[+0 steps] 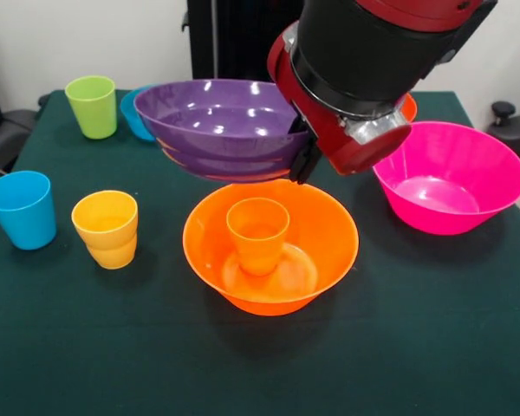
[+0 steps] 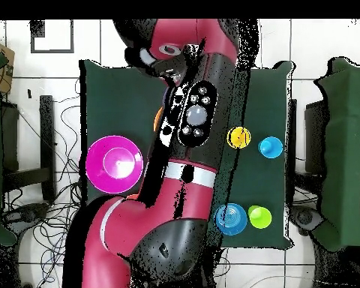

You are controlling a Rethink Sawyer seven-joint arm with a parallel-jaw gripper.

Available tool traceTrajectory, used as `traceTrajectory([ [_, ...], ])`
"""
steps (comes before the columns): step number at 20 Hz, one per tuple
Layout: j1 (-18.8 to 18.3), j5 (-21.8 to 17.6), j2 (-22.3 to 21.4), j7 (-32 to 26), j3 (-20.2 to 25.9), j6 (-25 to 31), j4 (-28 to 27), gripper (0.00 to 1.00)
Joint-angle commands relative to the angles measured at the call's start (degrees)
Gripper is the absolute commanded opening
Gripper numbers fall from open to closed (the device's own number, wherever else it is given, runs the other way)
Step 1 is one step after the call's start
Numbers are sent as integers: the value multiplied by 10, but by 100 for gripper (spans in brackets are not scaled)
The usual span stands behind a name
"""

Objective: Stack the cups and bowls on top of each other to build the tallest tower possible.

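Observation:
My gripper [image 1: 302, 158] is shut on the right rim of a purple bowl [image 1: 217, 121] and holds it tilted in the air. An orange reflection shows on its underside. Right below stands the wide orange bowl [image 1: 329, 238] with the small orange cup [image 1: 257, 232] upright inside it; the purple bowl is apart from the cup. The yellow cup [image 1: 107, 228], blue cup [image 1: 22, 209] and lime green cup [image 1: 92, 106] stand to the left. In the overhead view the arm hides the gripper and the orange bowl.
The wide pink bowl [image 1: 451, 178] sits at the right, but at the left in the overhead view [image 2: 115, 163]. A small blue bowl [image 1: 130, 113] sits beside the lime cup. A red-orange bowl [image 1: 408, 106] peeks out behind the arm. The table has a dark green cloth [image 1: 416, 347].

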Motion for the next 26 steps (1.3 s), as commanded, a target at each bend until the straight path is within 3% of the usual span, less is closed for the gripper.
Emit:
traceTrajectory([
  [1, 10, 11, 31, 65, 53, -36, 49, 0],
  [14, 24, 21, 22, 87, 67, -70, 88, 0],
  [26, 18, 38, 41, 92, 47, -75, 63, 0],
])
